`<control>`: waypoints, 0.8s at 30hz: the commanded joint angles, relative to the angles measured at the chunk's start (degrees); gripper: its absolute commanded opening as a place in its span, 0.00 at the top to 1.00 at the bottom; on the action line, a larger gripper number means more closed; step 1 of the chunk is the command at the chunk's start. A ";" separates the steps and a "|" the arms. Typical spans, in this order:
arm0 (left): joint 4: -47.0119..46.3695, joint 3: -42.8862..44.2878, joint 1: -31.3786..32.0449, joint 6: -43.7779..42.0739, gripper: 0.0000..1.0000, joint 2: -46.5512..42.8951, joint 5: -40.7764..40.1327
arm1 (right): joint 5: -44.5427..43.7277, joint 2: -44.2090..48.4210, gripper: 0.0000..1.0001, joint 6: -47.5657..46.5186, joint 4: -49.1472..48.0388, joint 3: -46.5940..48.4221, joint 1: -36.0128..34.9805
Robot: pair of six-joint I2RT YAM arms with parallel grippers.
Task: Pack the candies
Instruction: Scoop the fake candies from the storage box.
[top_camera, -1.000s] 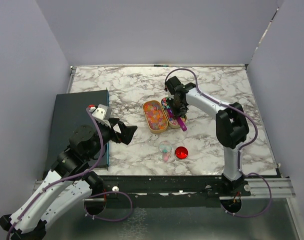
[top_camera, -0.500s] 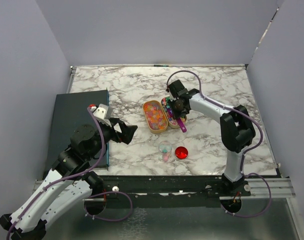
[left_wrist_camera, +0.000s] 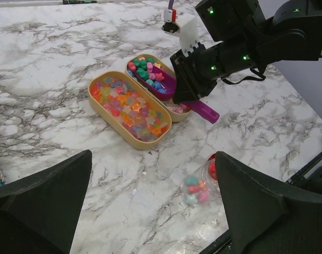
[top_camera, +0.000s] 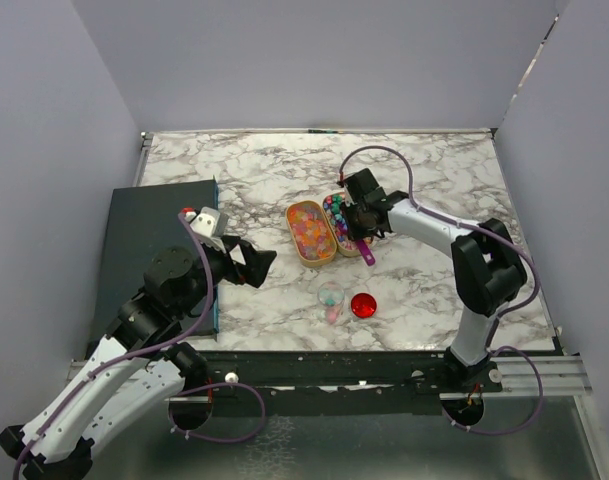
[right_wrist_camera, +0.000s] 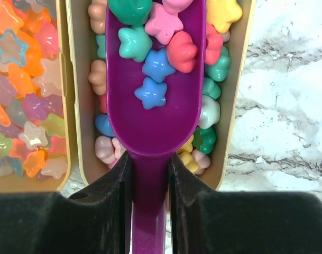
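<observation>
Much of the handle of the purple scoop [right_wrist_camera: 150,121] is cut off below the right gripper [right_wrist_camera: 149,177] clenching it. Star-shaped pastel candies [right_wrist_camera: 150,58] lie in its bowl, over the tan tray [right_wrist_camera: 236,106]. The left gripper [left_wrist_camera: 153,198] gapes empty.

Finishes, tabletop items
Scoop [right_wrist_camera: 150,127]: glossy purple plastic. Candies [right_wrist_camera: 158,66]: glossy, opaque. Tray [right_wrist_camera: 239,84]: smooth beige plastic. Table [top_camera: 234,180]: marble-patterned, smooth.

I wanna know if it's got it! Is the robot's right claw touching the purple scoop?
Touching. In the right wrist view, the right gripper squeezes the purple scoop by its handle from both sides, with no gap.
</observation>
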State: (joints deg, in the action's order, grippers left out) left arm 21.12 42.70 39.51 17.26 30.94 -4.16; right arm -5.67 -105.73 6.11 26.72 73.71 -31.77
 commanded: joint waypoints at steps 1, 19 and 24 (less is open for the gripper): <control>0.08 -0.27 0.20 -0.90 0.01 0.45 -0.92 | -2.38 2.63 0.99 -0.69 -1.42 -3.63 0.47; -0.13 -0.38 0.15 -1.10 0.01 2.32 -1.27 | -1.51 14.91 0.99 -5.17 -7.97 -13.66 0.40; -0.15 -0.42 0.13 -1.17 0.01 2.46 -1.53 | 0.44 21.44 0.99 -7.88 -11.31 -17.74 0.22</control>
State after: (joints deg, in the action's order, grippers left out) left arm 21.10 42.70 39.51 16.71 33.34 -4.32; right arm -6.55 -90.02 1.23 20.01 58.37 -31.75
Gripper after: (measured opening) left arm 0.991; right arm 0.261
